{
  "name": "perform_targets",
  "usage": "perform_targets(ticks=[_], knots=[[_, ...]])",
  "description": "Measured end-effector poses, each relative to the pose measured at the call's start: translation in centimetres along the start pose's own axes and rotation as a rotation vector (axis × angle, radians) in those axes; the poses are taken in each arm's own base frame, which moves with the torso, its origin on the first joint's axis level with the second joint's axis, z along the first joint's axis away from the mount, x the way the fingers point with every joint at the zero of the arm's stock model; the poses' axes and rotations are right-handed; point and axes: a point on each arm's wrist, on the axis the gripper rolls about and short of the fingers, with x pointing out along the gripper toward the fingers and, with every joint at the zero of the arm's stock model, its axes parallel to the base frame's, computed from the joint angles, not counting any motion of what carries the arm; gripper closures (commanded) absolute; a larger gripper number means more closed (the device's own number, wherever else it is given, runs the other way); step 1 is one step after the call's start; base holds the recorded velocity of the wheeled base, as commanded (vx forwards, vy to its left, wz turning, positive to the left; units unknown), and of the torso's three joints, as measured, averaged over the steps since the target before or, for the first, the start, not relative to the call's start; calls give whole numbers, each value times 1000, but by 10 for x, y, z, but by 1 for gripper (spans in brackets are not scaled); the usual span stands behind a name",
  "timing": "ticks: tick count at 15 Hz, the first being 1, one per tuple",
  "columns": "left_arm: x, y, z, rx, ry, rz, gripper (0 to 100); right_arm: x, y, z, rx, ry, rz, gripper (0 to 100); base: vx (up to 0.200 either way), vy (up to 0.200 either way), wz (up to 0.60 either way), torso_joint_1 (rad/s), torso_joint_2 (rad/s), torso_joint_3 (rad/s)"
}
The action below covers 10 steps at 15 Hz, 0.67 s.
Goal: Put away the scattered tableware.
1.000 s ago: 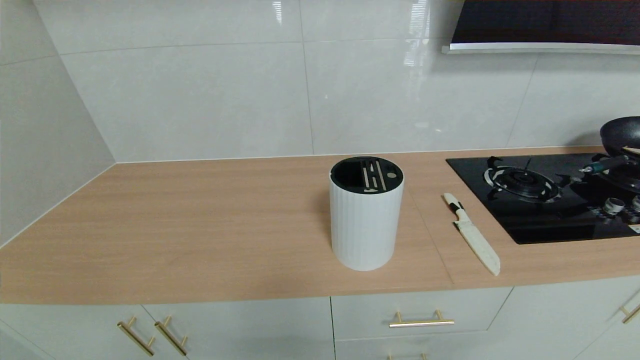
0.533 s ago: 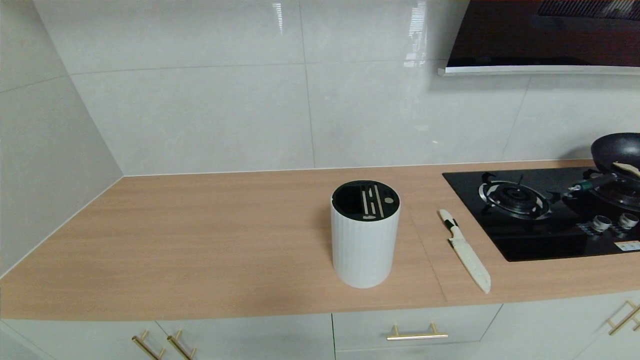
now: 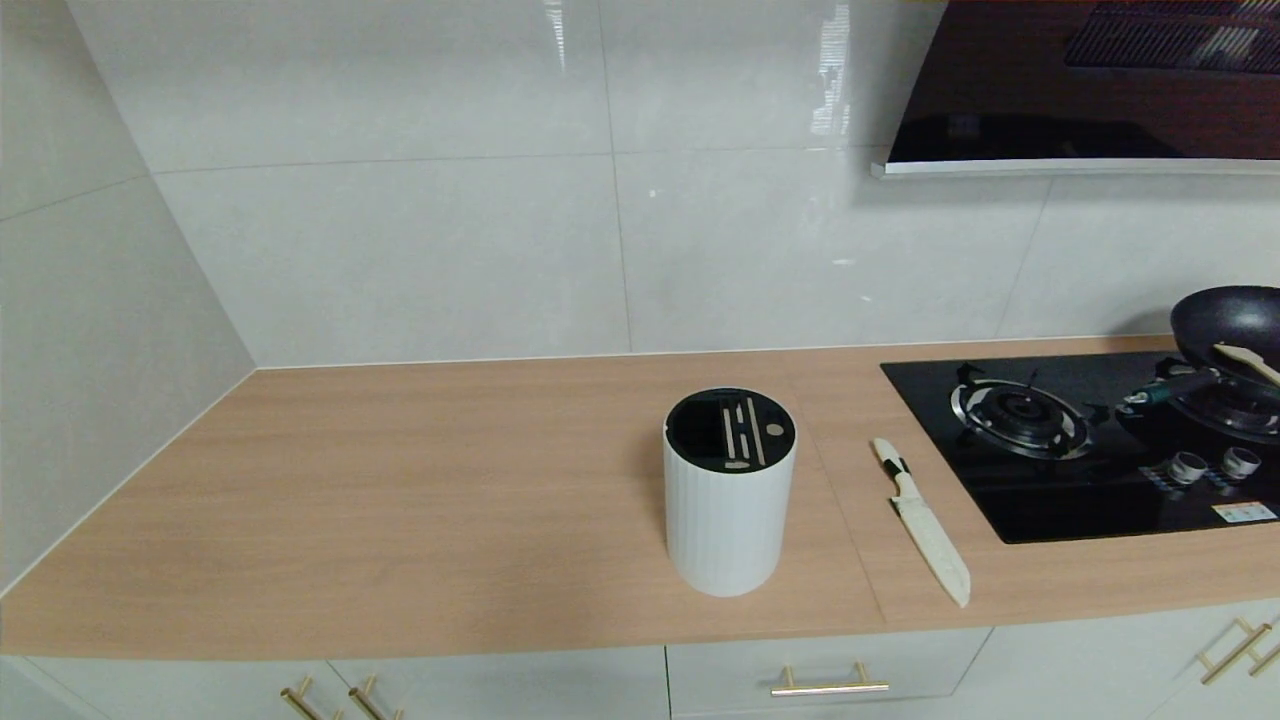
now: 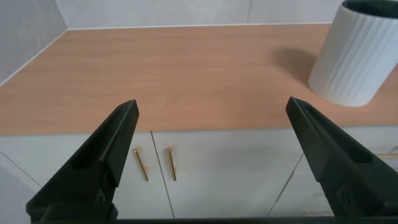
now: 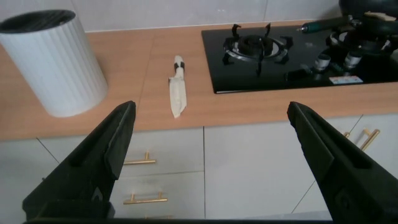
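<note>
Knife (image 3: pixel 921 522) lies beside the white holder (image 3: pixel 729 520) (left and right jaws both apart)

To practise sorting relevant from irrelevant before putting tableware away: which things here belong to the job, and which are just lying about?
Job: knife, flat on the counter; white slotted holder beside it.
Lying about: gas hob; black wok; wooden spatula in the wok.

The left claw (image 4: pixel 210 104) and right claw (image 5: pixel 210 106) are matte black, tapering wedges.
</note>
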Motion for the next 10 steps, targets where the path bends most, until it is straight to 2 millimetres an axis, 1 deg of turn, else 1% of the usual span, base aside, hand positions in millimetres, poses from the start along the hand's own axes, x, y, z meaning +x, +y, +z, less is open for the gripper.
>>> perform_targets(ticks=[7, 10], knots=[[0, 0, 0, 0, -1, 0, 0, 0, 0, 0, -2, 4, 4, 0, 0, 0, 0, 0, 0, 0], [0, 0, 0, 0, -1, 0, 0, 3, 0, 1, -2, 42, 6, 0, 0, 0, 0, 0, 0, 0]])
